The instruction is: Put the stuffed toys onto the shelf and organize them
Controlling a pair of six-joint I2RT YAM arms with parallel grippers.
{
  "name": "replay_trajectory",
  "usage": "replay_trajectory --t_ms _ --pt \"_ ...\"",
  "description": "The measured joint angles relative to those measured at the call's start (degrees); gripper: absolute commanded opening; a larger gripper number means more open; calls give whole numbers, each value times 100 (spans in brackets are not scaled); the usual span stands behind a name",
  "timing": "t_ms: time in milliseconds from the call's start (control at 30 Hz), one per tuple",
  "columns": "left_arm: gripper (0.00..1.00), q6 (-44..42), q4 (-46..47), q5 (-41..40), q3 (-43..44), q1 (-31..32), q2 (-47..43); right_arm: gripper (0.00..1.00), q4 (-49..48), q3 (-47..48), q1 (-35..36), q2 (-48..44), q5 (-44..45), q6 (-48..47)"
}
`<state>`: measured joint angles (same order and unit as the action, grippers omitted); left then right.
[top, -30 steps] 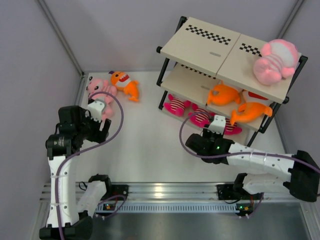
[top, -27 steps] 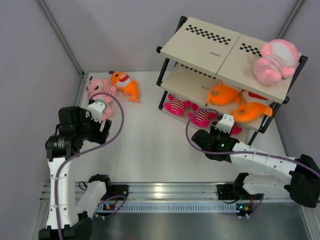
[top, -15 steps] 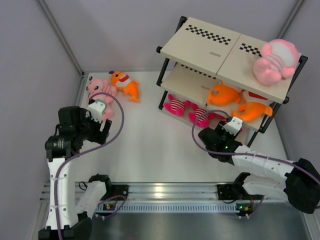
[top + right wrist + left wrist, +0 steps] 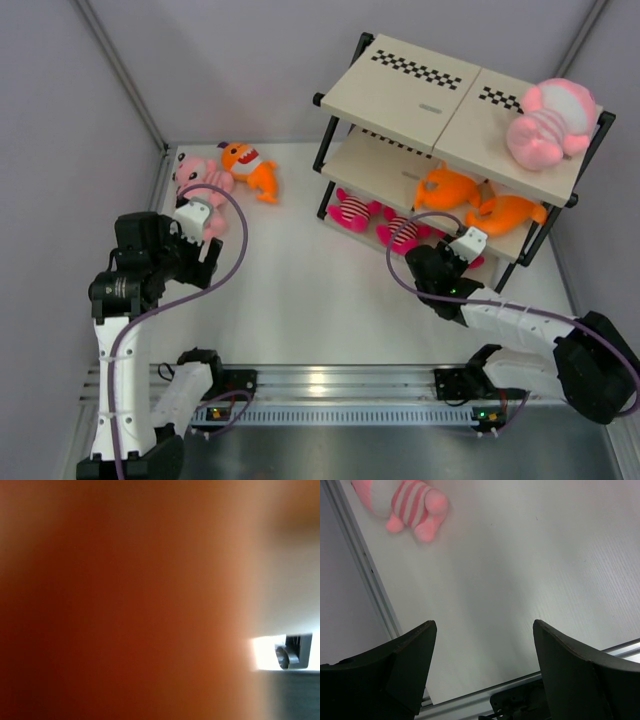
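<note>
The shelf [image 4: 420, 85] stands at the back right. A pink striped toy [image 4: 548, 125] lies on its top board. Two orange fish [image 4: 447, 188] rest on the middle board, and three magenta toys [image 4: 350, 212] [image 4: 402, 232] lie on the bottom board. My right gripper [image 4: 476, 232] reaches into the shelf front, at a magenta toy below the second orange fish [image 4: 512, 212]. That fish [image 4: 125, 600] fills the right wrist view as an orange blur and hides the fingers. My left gripper [image 4: 482, 670] hangs open and empty. It is well short of a pink striped toy [image 4: 402, 505] on the table.
On the table at the back left lie the pink striped toy [image 4: 195, 172] and an orange fish [image 4: 250, 168], close to the left wall rail [image 4: 160, 190]. The left gripper [image 4: 205, 258] hovers just in front of them. A metal rail [image 4: 330, 385] runs along the near edge.
My right arm has swung right and in toward the shelf. One orange fish has been pushed slightly further onto the middle board. The left arm has not moved.
</note>
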<state>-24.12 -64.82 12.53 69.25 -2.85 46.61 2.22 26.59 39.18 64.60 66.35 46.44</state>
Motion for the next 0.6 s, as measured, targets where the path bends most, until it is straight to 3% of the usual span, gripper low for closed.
replay_trajectory --t_ms 33,67,433,600 --pt "84 -2 2 -7 0 0 0 18 -17 0 -9 33 -9 -13" --pt "84 -4 0 -15 0 0 0 14 -22 4 -11 74 -22 -35" --pt "84 -9 0 -24 0 0 -74 0 1032 402 52 446 111 1106" --pt "84 -9 0 -24 0 0 -76 0 1587 520 302 444 125 1589"
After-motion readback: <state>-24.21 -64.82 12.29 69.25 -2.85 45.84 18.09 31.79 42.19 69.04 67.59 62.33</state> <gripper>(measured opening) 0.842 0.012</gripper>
